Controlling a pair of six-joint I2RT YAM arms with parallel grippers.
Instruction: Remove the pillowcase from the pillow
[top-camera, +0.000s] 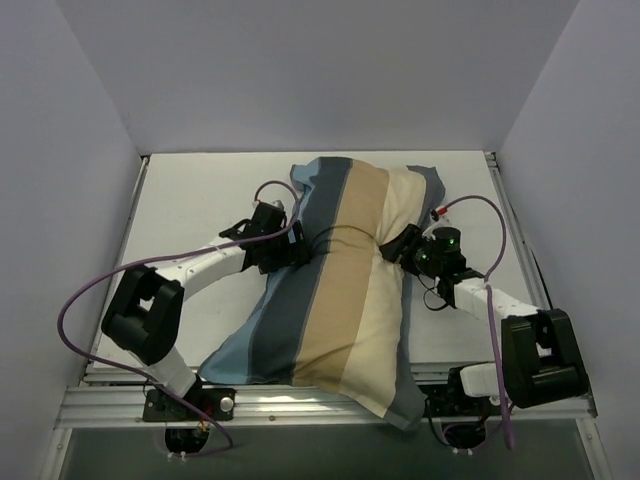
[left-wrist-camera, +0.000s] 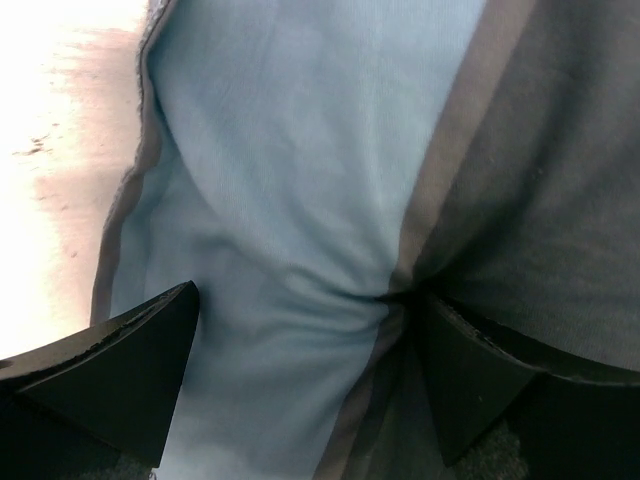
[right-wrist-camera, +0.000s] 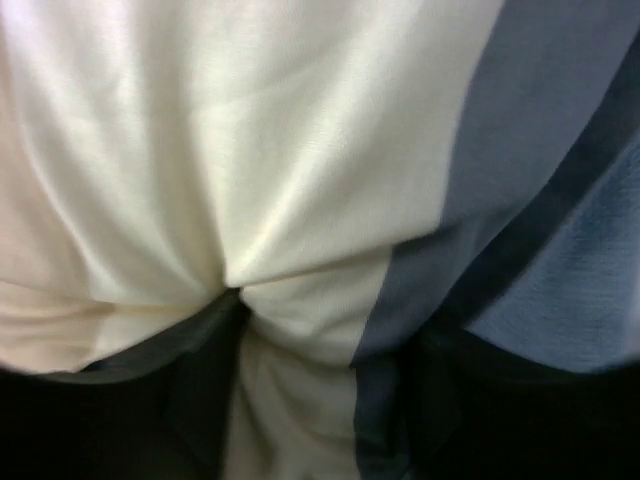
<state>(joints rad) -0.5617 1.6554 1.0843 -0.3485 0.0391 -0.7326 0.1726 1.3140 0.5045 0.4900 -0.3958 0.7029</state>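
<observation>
The pillowcase (top-camera: 340, 280), striped blue-grey, tan and cream, lies stuffed and diagonal across the table. The pillow is hidden inside it. My left gripper (top-camera: 295, 250) presses into the cover's left side at mid-length. In the left wrist view its jaws (left-wrist-camera: 308, 295) stand open, with light blue cloth (left-wrist-camera: 280, 150) between them and the right finger denting a dark band. My right gripper (top-camera: 400, 245) pushes into the opposite side. In the blurred right wrist view its fingers (right-wrist-camera: 330, 315) stand apart, with a puckered fold of cream cloth (right-wrist-camera: 250, 150) bunched between them.
The white table (top-camera: 200, 200) is walled on the left, back and right. The cover's near end hangs over the metal rail (top-camera: 120, 405) at the front edge. Purple cables (top-camera: 75, 300) loop from both arms.
</observation>
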